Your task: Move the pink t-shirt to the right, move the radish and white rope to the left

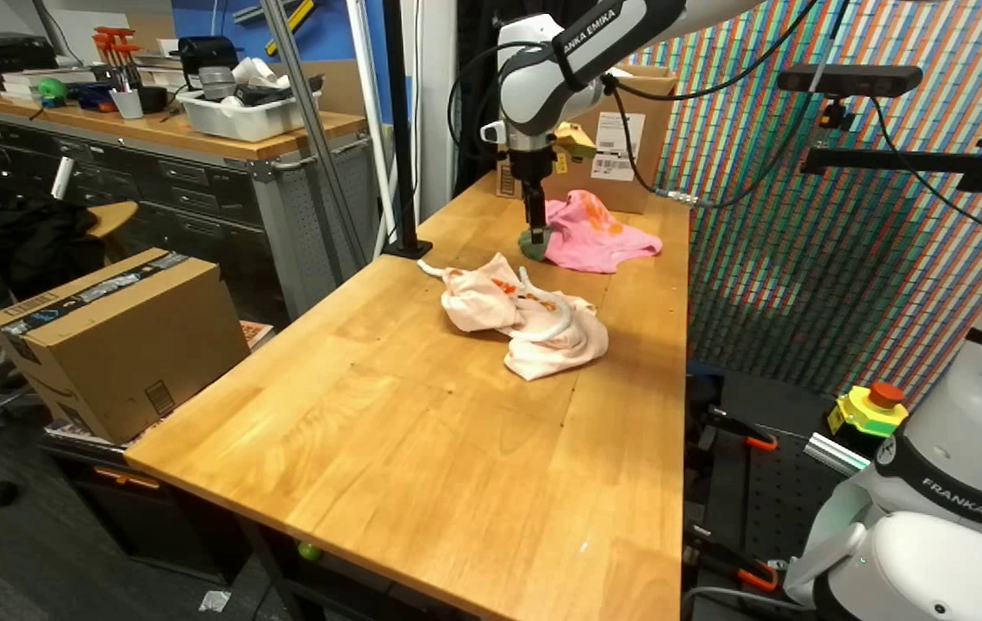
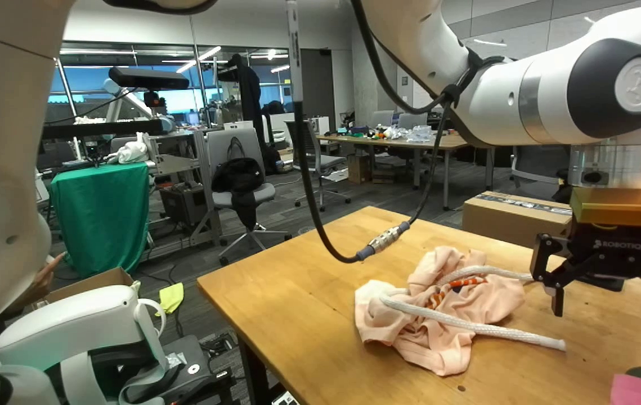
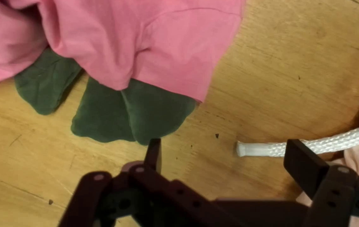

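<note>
The bright pink t-shirt (image 1: 594, 241) lies crumpled on the table; it fills the top left of the wrist view (image 3: 103, 37). Dark green leaves (image 3: 129, 116), seemingly the radish's, stick out from under it; the rest of the radish is hidden. The white rope (image 2: 466, 325) lies curled over a peach t-shirt (image 2: 393, 332). One rope end (image 3: 255, 149) rests on bare wood in the wrist view. My gripper (image 3: 223, 145) is open and empty above the table, between the leaves and the peach t-shirt. In an exterior view it hangs beside the green leaves (image 1: 534, 246).
The wooden table (image 1: 370, 431) has a black post (image 1: 404, 172) at its edge. A cardboard box (image 1: 654, 164) stands at the far end behind the pink t-shirt. A cable with a metal connector (image 2: 385, 239) hangs from the arm.
</note>
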### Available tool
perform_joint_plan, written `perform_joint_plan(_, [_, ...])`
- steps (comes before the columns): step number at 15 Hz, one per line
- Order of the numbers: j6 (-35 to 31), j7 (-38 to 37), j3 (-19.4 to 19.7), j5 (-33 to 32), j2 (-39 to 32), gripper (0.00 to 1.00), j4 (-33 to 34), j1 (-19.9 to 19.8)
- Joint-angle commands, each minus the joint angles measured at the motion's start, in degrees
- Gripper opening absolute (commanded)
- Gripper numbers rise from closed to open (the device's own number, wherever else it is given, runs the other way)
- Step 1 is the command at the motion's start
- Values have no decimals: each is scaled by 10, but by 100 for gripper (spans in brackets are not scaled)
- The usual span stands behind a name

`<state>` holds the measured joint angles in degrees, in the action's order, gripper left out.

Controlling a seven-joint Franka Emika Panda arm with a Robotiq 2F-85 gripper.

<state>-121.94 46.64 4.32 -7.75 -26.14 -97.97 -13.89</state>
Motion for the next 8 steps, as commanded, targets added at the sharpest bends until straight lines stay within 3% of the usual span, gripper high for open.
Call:
perform_joint_plan(1, [-23, 9, -2, 5, -19, 100, 16, -7])
perform_joint_plan(8, [-27, 22, -3, 13, -41, 100, 33, -27])
